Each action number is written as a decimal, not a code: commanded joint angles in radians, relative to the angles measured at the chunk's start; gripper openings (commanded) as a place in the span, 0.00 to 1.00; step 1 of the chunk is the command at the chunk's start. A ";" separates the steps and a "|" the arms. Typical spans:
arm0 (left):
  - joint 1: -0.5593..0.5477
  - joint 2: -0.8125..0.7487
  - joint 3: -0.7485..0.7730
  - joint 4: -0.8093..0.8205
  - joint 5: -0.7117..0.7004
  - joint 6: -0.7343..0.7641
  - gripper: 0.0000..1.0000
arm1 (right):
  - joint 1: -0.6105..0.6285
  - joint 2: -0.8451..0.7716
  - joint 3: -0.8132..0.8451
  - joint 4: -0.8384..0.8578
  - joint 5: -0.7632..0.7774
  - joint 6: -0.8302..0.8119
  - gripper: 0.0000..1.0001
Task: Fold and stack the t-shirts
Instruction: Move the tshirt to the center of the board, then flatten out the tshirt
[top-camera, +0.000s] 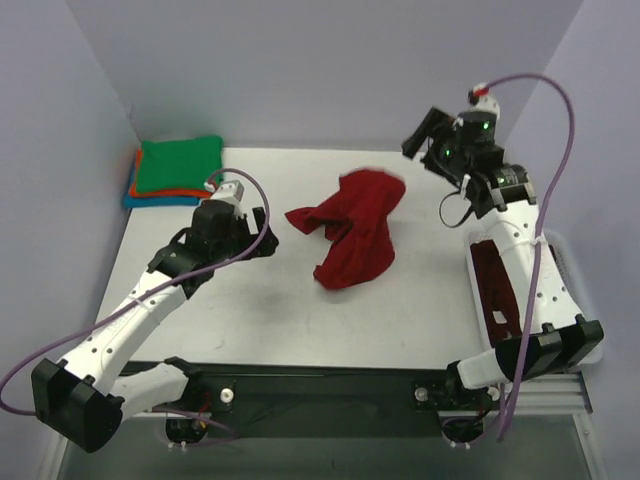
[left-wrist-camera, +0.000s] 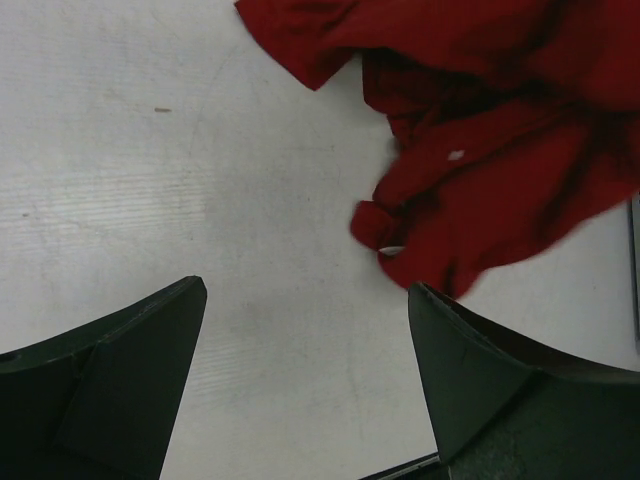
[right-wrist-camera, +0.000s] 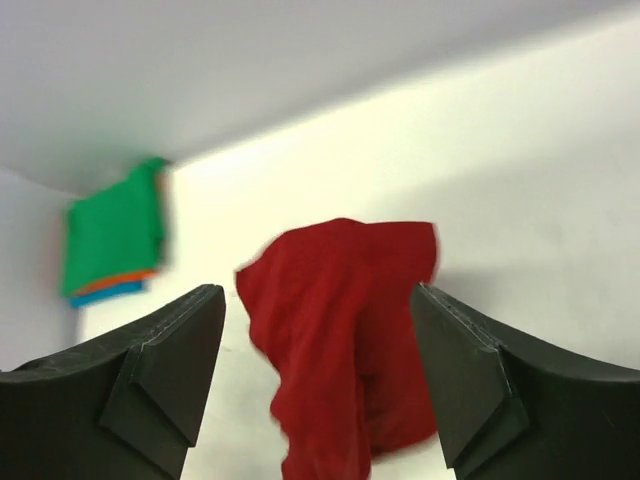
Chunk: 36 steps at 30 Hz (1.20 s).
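The folded stack (top-camera: 178, 172), green over orange over blue, sits done at the table's (top-camera: 250, 310) far left corner. The dark red t-shirt (top-camera: 352, 238) lies crumpled mid-table, not yet folded. My left pincer (left-wrist-camera: 305, 290) and right pincer (right-wrist-camera: 315, 295) both gape, empty.

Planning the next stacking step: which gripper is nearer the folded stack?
Left. The left gripper hovers just beside the folded stack; the right gripper is raised far off, beyond the red shirt.

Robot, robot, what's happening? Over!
Left gripper, right gripper: jaws open, empty. Red t-shirt crumpled mid-table, unfolded. Folded stack far-left, out of the way.
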 joint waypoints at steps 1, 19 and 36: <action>-0.006 0.030 -0.047 0.070 0.071 -0.059 0.93 | -0.062 -0.105 -0.283 0.011 -0.015 0.079 0.77; -0.101 0.300 -0.124 0.293 0.031 -0.217 0.80 | 0.559 -0.111 -0.979 0.327 0.242 0.215 0.69; 0.002 0.829 0.445 0.400 0.011 -0.158 0.79 | 0.232 -0.211 -1.043 0.352 0.263 0.277 0.68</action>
